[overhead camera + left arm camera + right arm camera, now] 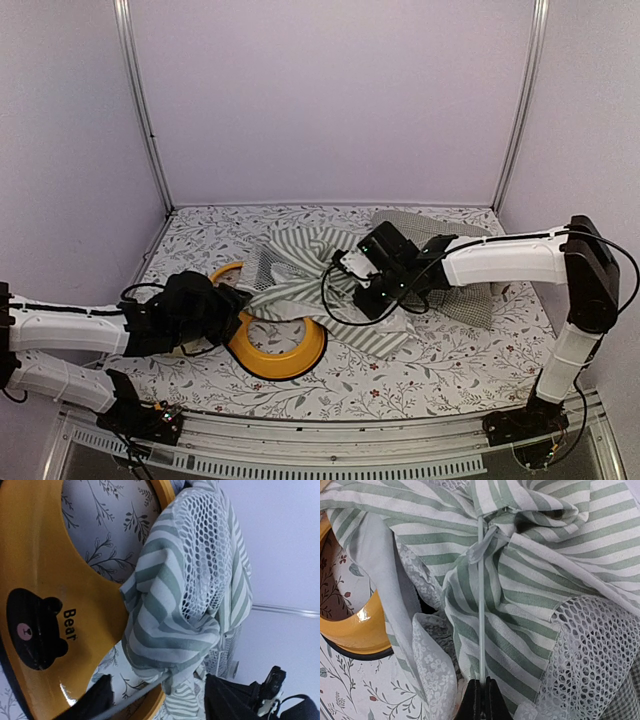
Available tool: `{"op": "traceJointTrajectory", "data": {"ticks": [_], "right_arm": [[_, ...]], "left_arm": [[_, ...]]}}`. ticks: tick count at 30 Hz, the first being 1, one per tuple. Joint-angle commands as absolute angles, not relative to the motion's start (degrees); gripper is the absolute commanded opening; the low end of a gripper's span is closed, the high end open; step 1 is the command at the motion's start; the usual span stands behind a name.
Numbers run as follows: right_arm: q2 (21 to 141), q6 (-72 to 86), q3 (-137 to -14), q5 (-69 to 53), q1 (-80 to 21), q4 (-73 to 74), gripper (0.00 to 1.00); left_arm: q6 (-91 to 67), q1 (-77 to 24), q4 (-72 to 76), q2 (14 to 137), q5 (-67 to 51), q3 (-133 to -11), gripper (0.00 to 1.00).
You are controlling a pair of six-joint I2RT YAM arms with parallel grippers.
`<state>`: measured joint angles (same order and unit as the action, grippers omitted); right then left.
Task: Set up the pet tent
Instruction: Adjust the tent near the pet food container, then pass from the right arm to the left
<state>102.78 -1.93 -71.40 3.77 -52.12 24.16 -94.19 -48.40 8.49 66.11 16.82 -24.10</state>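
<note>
The pet tent [300,268] lies crumpled at the middle of the table, green-and-white stripes with white mesh. My right gripper [342,268] is over its right part. In the right wrist view the gripper [481,687] is shut on a thin white pole [481,605] that runs up into a fabric sleeve of the tent [530,580]. My left gripper [240,305] is at the tent's left edge. In the left wrist view it [165,700] is open, with a bunched tent corner [175,630] and a thin pole [132,696] between its fingers [95,702], not clamped.
A yellow ring [285,355] with a black bear face and the word "Bear" [40,625] lies under the tent's left part; it also shows in the right wrist view [360,630]. A green-checked cushion [455,285] lies under my right arm. Walls enclose the table.
</note>
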Motion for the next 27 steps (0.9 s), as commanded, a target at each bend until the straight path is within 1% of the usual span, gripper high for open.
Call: {"op": "traceJointTrajectory", "data": {"ticks": [1,3,7,9,10,13,16,18,20,23,25,27], "right_arm": [[97.83,1.78,-66.04,2.92,-51.98,19.64,0.00],[96.73,2.71,-64.87,3.96,-51.94,19.34,0.00],[95.32,3.52,-63.31,3.64,-51.40,18.12,0.00],[95.07,3.30,-63.46,2.43,-51.38,17.63,0.00],[94.91,3.02,-63.49,1.76,-51.36,16.99,0.00],[94.41,2.53,-63.80,1.16,-51.39,16.13,0.00],[94.24,2.05,-64.39,0.36,-51.34,16.25,0.00],[93.91,2.01,-64.23,-0.96,-51.40,16.27,0.00],[93.58,2.09,-63.86,-2.25,-51.37,16.54,0.00],[92.15,2.15,-62.27,-3.64,-51.52,17.03,0.00],[91.02,2.20,-60.79,-4.18,-51.47,16.88,0.00],[90.62,2.12,-60.14,-3.97,-51.56,17.33,0.00]], "left_arm": [[-85.38,-49.49,-3.64,59.92,16.11,-26.10,0.77],[-81.82,-49.41,-8.30,56.21,16.60,-28.43,0.86],[-73.16,-47.45,-16.38,51.91,18.13,-35.13,0.91],[-68.42,-41.00,-17.07,53.08,14.38,-38.25,0.91],[-65.91,-34.63,-16.35,54.76,11.48,-39.65,0.90],[-60.65,-21.64,-11.34,63.14,1.47,-44.48,0.89],[-56.27,-15.74,-8.70,75.94,-3.34,-53.13,0.89],[-53.31,-14.23,-7.99,84.21,-5.05,-59.82,0.88],[-51.74,-12.81,-4.92,91.12,-6.92,-63.83,0.88],[-51.68,-11.24,1.39,99.47,-11.18,-68.13,0.87],[-51.80,-11.00,0.70,104.36,-12.42,-72.05,0.86],[-52.48,-11.07,2.75,107.39,-13.30,-73.40,0.85]]}}
